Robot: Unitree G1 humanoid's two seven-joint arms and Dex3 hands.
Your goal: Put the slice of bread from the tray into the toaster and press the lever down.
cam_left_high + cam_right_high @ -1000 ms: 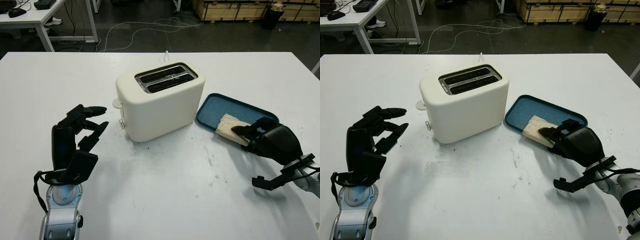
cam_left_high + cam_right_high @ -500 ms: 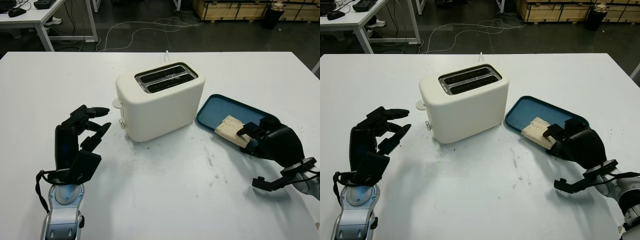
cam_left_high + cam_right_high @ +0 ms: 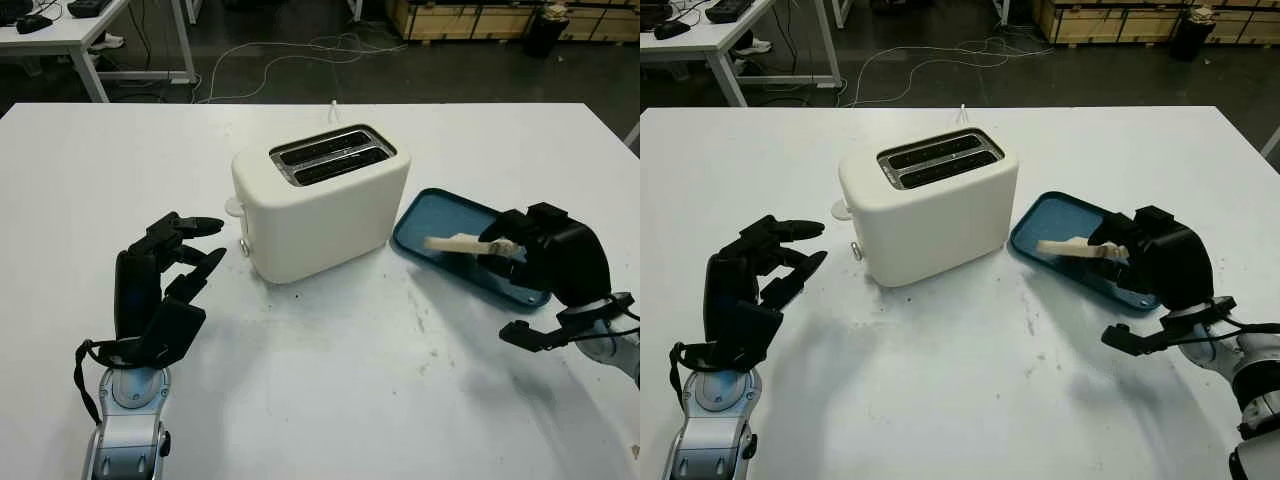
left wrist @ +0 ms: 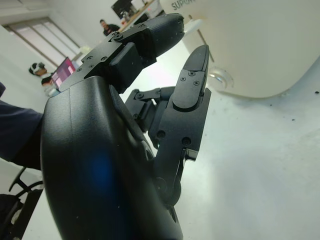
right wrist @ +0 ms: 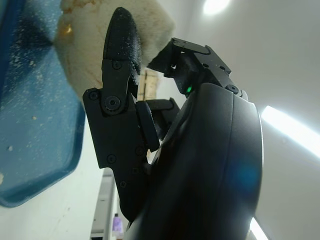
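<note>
My right hand [image 3: 545, 255] is closed around the pale slice of bread [image 3: 452, 242], gripping it by its right end. The slice is raised off the dark blue rounded rectangular plastic tray [image 3: 430, 215] and hangs roughly level above the tray's middle, its free end pointing left toward the toaster. In my right wrist view one black finger [image 5: 117, 75] presses flat against the bread's cream face [image 5: 87, 50], with the speckled blue tray floor [image 5: 30, 115] lying beyond it.

The cream-coloured two-slot toaster [image 3: 320, 205] stands in the middle of the white table [image 3: 320, 400], just left of the tray and a little apart from its rim. Both slots [image 3: 332, 158] face up and are open at the top. A small round knob [image 3: 243, 249] and the pale lever tab [image 3: 233, 207] sit on the toaster's left end; the tab is near the top of that end.

My left hand [image 3: 160, 290] is at the near left, raised above the table with its fingertips aimed toward the toaster's left end, near it but not touching. It holds nothing and is open. My left wrist view shows its fingers [image 4: 192, 90] close to the toaster's cream wall [image 4: 260, 45].

A white cord [image 3: 331, 108] runs off the far side behind the toaster.
</note>
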